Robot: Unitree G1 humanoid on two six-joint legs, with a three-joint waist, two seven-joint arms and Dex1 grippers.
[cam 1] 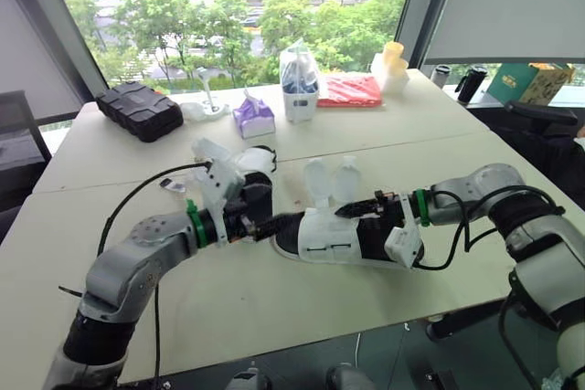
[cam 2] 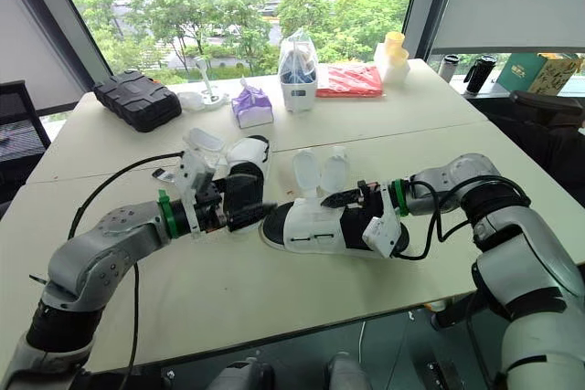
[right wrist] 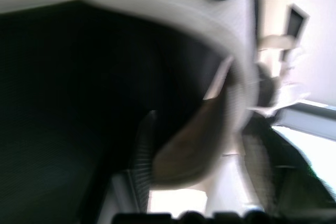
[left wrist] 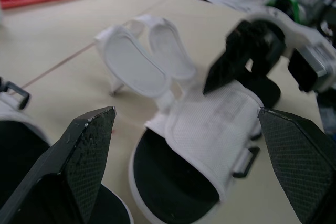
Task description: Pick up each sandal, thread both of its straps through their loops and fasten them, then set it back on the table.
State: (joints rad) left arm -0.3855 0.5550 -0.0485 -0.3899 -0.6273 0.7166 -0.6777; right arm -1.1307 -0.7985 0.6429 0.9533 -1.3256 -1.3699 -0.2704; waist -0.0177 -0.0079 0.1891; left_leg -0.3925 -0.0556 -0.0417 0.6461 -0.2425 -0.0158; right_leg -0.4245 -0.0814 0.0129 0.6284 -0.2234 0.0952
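Note:
A white sandal [cam 1: 320,237] with a black footbed lies on the table's middle, its two straps [cam 1: 331,180] unfastened and standing up. My right gripper [cam 1: 350,211] reaches in from the right and is opening at the edge of the sandal's white upper near the strap bases. My left gripper [cam 1: 265,226] sits at the sandal's toe, open, its fingers [left wrist: 84,150] spread wide on either side of the toe end [left wrist: 205,135]. A second sandal [cam 1: 251,166], straps also loose, stands just behind my left wrist.
Along the far side of the table stand a black case [cam 1: 139,110], a purple tissue pack [cam 1: 253,118], a white container [cam 1: 299,84], a red packet [cam 1: 349,89] and yellow cups [cam 1: 393,66]. The table's front edge [cam 1: 302,335] runs well below the sandal.

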